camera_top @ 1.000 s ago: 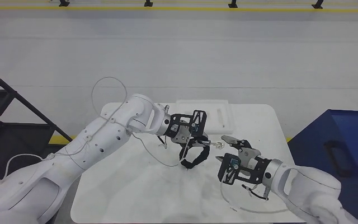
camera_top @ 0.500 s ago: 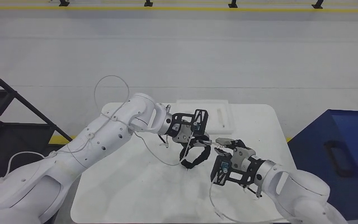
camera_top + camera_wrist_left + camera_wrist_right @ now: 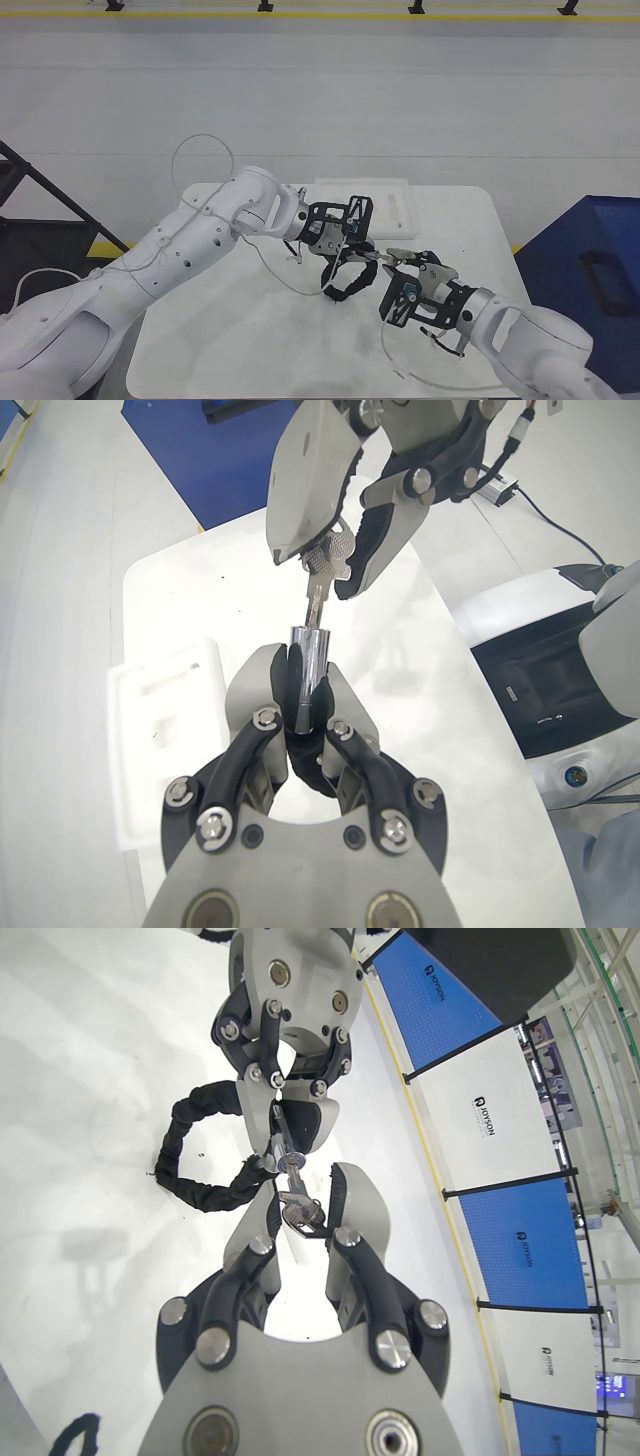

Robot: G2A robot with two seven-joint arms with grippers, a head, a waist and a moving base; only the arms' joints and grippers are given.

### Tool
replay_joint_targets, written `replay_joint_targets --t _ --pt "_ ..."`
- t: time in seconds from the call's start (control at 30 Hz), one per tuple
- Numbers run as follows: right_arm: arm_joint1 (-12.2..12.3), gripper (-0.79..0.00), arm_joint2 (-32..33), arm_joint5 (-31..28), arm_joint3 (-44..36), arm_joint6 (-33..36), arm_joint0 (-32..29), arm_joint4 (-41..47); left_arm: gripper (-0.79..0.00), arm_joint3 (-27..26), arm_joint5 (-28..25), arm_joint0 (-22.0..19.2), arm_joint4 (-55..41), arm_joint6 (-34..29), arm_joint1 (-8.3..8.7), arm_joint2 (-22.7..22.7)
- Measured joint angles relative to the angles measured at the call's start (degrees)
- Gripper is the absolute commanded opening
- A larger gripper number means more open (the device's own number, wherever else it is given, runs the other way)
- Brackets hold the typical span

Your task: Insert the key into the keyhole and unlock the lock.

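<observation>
Centrally, key: blade tip in the keyhole of the chrome lock, held above the white counter. Right end effector pinched on the key head; left end effector clamped round the lock barrel, black cable loop hanging. White foam tray at the counter's far edge; grey floor; blue panel alongside.

Dark logo and single word printed on the blue barrier panels, same mark in dark print on the white panel between them, small white label on a black housing, possibly numbers, too small to read
</observation>
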Motion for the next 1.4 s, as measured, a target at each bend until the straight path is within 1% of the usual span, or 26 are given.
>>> replay_joint_targets --t 0.37,0.57,0.6,0.63,0.8,0.97,1.17,1.4 --pt "-0.36 -0.785 2.45 2.25 0.0 3.98 -0.73 11.43 -0.785 0.46 0.0 -0.7 0.4 0.93 -0.58 1.06" --pt "-0.57 -0.785 3.93 5.08 0.0 8.14 -1.25 21.96 -0.785 0.83 -0.01 -0.76 1.88 2.57 -0.77 0.9" --pt "-0.58 -0.529 4.17 5.36 0.08 9.11 -1.13 24.1 -0.785 0.96 -0.01 -0.71 2.19 2.87 -0.79 0.87" --pt "-0.59 -0.006 4.31 5.46 0.25 9.83 -0.99 25.58 -0.785 1.06 -0.01 -0.67 2.4 3.07 -0.8 0.85" --pt "-0.57 0.0 4.72 5.37 1.23 12.29 0.43 30.16 -0.785 2.22 0.01 -0.49 3.51 3.72 -0.91 0.78" --pt "-0.52 0.0 5.61 5.58 2.27 12.62 0.96 32.22 -0.785 4.05 0.08 -0.03 5.01 4.48 -1.19 0.33" --pt "-0.44 0.0 7.33 5.8 4.94 12.93 1.13 37.13 -0.785 9.41 0.29 2.69 8.11 6.9 -1.87 0.44" --pt "-0.3 0.0 8.28 5.81 7.59 14.59 2.18 41.57 -0.785 16.3 0.27 5.16 11.04 9.79 -3.16 0.93"
